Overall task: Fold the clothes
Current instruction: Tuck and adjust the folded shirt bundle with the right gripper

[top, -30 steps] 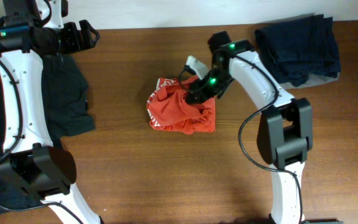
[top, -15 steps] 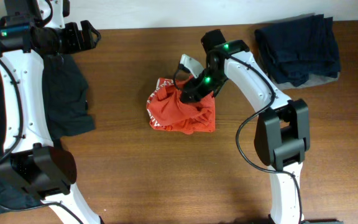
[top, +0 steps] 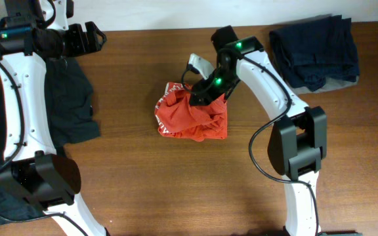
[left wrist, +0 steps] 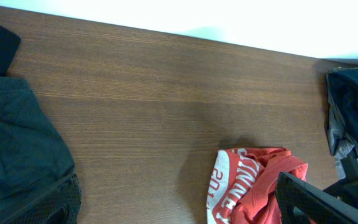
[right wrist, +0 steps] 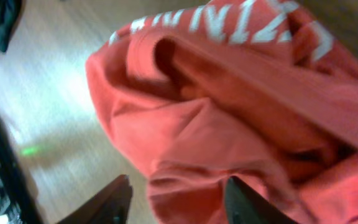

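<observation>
The clothes are one orange-red T-shirt [top: 189,119] with white lettering, lying crumpled in a heap at the table's middle. My right gripper [top: 201,94] hovers at the heap's upper right edge. In the right wrist view its two fingers [right wrist: 118,202] stand apart, and a raised fold of the T-shirt [right wrist: 229,112] lies between them. The left finger is clear of the cloth. My left gripper [top: 96,36] is at the far left near the back edge, wide open and empty. The left wrist view shows the T-shirt [left wrist: 253,186] at its lower right.
A dark garment [top: 67,98] lies spread at the left under my left arm. A pile of dark blue clothes [top: 315,49] sits at the back right corner. Bare wooden table [top: 176,190] surrounds the T-shirt.
My right gripper has shifted a little left and toward the back edge over the T-shirt, and its fingers stand wider apart. The left arm has not moved.
</observation>
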{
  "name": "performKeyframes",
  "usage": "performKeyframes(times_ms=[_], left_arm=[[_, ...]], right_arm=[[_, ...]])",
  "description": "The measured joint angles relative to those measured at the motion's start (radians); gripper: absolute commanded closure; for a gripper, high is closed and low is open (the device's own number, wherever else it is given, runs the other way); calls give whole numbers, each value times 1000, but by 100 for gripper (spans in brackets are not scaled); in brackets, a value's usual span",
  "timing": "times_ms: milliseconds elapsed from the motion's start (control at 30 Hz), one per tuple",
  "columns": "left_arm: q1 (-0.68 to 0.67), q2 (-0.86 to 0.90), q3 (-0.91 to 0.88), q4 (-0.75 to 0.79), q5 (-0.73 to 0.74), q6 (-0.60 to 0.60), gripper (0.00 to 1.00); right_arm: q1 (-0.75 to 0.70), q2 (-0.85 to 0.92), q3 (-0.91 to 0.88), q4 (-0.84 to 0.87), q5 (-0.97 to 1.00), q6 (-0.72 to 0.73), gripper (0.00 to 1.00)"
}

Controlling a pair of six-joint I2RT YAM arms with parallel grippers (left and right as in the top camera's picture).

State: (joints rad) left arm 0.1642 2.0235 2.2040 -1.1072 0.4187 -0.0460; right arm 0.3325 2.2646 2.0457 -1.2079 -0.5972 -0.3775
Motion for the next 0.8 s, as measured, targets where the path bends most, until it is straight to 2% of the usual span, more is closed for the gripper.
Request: performKeyframes(times_ms=[233,500,567,800], left_arm=[[0,0,0,0,0,0,1],[0,0,0,0,0,0,1],[0,0,0,0,0,0,1],[0,0,0,0,0,0,1]], right_arm=[[61,0,0,-23,24,15,77],[60,0,-2,-34,150,64,84],[60,0,-2,-34,171,64,96],[60,0,-7,-83,182,83,96]])
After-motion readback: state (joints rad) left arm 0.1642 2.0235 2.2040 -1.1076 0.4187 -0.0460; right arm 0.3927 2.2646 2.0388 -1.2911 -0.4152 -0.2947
